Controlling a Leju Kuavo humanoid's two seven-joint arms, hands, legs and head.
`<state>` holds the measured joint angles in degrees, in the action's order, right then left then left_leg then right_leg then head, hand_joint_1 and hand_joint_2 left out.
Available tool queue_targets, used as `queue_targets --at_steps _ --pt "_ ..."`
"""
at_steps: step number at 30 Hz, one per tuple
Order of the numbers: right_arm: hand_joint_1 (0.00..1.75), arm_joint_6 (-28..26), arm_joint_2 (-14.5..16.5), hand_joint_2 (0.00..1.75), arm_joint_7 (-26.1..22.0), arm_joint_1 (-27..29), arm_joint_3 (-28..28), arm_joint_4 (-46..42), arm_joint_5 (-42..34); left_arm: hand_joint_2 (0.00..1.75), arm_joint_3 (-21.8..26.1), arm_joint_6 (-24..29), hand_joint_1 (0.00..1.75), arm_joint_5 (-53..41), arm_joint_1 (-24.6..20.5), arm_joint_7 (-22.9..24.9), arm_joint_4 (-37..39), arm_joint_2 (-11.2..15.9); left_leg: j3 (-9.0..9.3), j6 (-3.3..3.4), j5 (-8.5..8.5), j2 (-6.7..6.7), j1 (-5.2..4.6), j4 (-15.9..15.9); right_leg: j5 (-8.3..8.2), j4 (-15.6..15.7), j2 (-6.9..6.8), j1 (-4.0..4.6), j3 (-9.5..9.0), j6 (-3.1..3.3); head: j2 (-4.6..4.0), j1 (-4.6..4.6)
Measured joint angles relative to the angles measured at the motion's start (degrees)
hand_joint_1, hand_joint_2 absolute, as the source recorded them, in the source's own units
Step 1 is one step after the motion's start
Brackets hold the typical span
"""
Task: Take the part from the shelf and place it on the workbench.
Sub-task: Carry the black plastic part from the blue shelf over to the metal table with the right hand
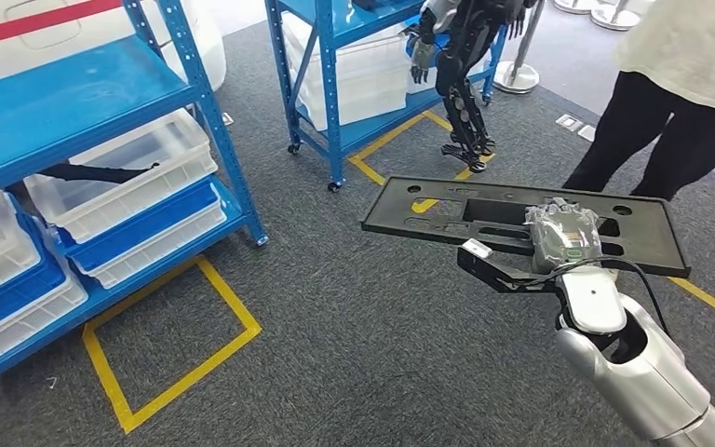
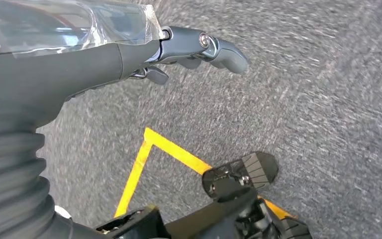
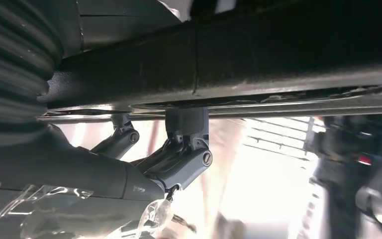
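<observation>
The part [image 1: 521,219] is a long, flat black panel with several cutouts, held level above the grey carpet at the right of the head view. My right hand [image 1: 566,235], wrapped in clear plastic, grips its near edge from my side, with the silver forearm coming up from the lower right. In the right wrist view the dark fingers [image 3: 184,159] hook down into one of the panel's cutouts. My left hand [image 2: 129,57] hangs over the carpet with its fingers [image 2: 219,47] stretched out and nothing in them.
A blue shelf [image 1: 65,102] with clear and blue bins [image 1: 130,177] stands at the left. A second blue rack [image 1: 335,56] stands behind, with a black humanoid robot [image 1: 461,74] beside it. A person [image 1: 670,93] stands at the right, just beyond the panel. Yellow tape [image 1: 177,363] marks the carpet.
</observation>
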<state>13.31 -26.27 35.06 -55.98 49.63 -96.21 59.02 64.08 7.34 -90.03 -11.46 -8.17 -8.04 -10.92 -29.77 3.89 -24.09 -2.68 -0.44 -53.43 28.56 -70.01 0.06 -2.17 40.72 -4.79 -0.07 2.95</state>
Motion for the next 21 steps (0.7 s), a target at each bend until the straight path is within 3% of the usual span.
queue_targets --at_steps 2,3,5,7,9,11,12,13,14,15,16,18,20,21 --pt "1.75 0.00 -0.08 1.75 0.25 -0.14 -0.30 0.00 -0.29 1.75 0.00 0.01 0.00 0.00 -0.17 0.00 -0.01 0.09 -0.11 -0.61 -0.40 -1.25 0.04 -0.57 -3.08 8.52 -1.79 -0.03 -4.92 -0.52 0.00 -0.01" --pt "1.75 -0.02 -0.10 1.75 0.31 -0.24 -0.47 -0.01 -0.36 1.75 0.00 0.01 0.00 -0.01 -0.28 0.00 -0.02 0.18 -0.26 -0.99 -0.65 -1.76 -0.06 -0.99 -3.86 11.60 -2.44 0.03 -6.48 -0.37 0.00 0.02" --pt "1.75 -0.06 -0.18 1.75 0.65 -0.33 -0.68 -0.03 -0.44 1.75 0.01 0.03 0.00 -0.02 -0.43 -0.04 -0.03 0.34 -0.56 -1.55 -0.93 -2.65 -0.37 -1.48 -3.89 13.43 -2.59 0.38 -7.00 0.46 0.00 0.05" --pt "1.75 -0.05 -0.45 1.75 1.15 -0.29 -0.80 -0.04 -0.69 1.75 0.02 0.03 0.00 -0.02 -0.47 -0.16 -0.03 0.34 -0.73 -1.91 -1.19 -3.02 -0.25 -1.82 -4.15 13.36 -1.44 0.40 -6.54 1.46 0.00 0.08" --pt "1.75 0.08 -0.70 1.75 1.61 -0.40 -1.01 -0.05 -1.12 1.75 0.02 0.02 0.00 -0.02 -0.47 -0.31 -0.02 0.34 -1.74 -2.38 -3.25 -1.17 0.13 -4.54 -4.45 13.40 -0.54 0.43 -6.26 2.14 0.00 0.09" --pt "1.75 0.55 -0.76 1.75 2.07 -0.52 -1.16 -0.08 -1.60 1.75 0.02 0.02 0.00 -0.02 -0.37 -0.39 -0.02 0.34 -4.73 -2.61 -7.34 1.23 0.33 -11.84 -4.70 13.43 0.43 0.58 -5.98 2.56 0.00 0.09" --pt "1.75 0.92 -0.83 1.75 2.32 -0.51 -1.18 -0.08 -1.85 1.75 0.02 0.02 0.00 -0.02 -0.29 -0.40 -0.02 0.34 -6.53 -2.56 -9.09 1.73 0.31 -15.95 -4.80 13.42 1.04 0.72 -5.82 2.71 0.00 0.09" --pt "1.75 1.26 -0.94 1.75 2.56 -0.45 -1.18 -0.09 -2.03 1.75 0.02 0.01 0.00 -0.02 -0.21 -0.44 -0.02 0.34 -7.86 -2.40 -10.01 1.96 0.24 -18.89 -4.92 13.42 1.71 0.88 -5.67 2.84 0.00 0.09" --pt "1.75 1.50 -1.09 1.75 2.77 -0.39 -1.19 -0.14 -2.15 1.75 0.02 0.01 0.00 -0.02 -0.15 -0.47 -0.02 0.34 -8.18 -2.11 -9.74 2.11 0.14 -19.55 -5.05 13.41 2.40 1.02 -5.55 2.95 0.00 0.09" --pt "1.75 1.63 -1.26 1.75 3.06 -0.34 -1.22 -0.22 -2.18 1.75 0.02 0.02 0.00 -0.02 -0.12 -0.50 -0.02 0.34 -7.45 -1.68 -8.48 2.38 -0.01 -18.01 -5.20 13.42 3.13 1.14 -5.47 3.03 0.00 0.09" --pt "1.75 1.63 -1.42 1.75 3.36 -0.32 -1.28 -0.37 -2.08 1.75 0.02 0.02 0.00 -0.02 -0.12 -0.52 -0.02 0.34 -5.65 -1.12 -6.40 2.99 -0.20 -14.24 -5.35 13.42 3.90 1.20 -5.43 3.02 0.00 0.09" --pt "1.75 1.57 -1.76 1.75 3.97 -0.27 -1.60 -0.83 -1.65 1.75 0.03 0.05 0.00 -0.01 -0.18 -0.52 -0.03 0.41 -1.74 0.05 -2.93 5.71 -0.51 -5.88 -5.73 13.51 5.26 1.07 -5.30 2.83 0.00 0.08" --pt "1.75 1.56 -2.40 1.75 4.25 -0.07 -2.02 -1.21 -1.30 1.75 0.06 0.17 0.00 0.05 -0.17 -0.52 -0.03 0.46 -0.14 0.49 -1.85 7.24 -0.82 -2.15 -6.22 13.66 6.47 0.58 -4.91 2.30 0.00 0.07" --pt "1.75 1.57 -2.81 1.75 4.27 0.12 -2.18 -1.34 -1.19 1.75 0.09 0.24 0.00 0.12 -0.07 -0.51 -0.02 0.45 -0.06 0.45 -1.72 6.78 -0.98 -1.92 -6.51 13.80 7.16 0.43 -4.71 1.89 0.00 0.06"
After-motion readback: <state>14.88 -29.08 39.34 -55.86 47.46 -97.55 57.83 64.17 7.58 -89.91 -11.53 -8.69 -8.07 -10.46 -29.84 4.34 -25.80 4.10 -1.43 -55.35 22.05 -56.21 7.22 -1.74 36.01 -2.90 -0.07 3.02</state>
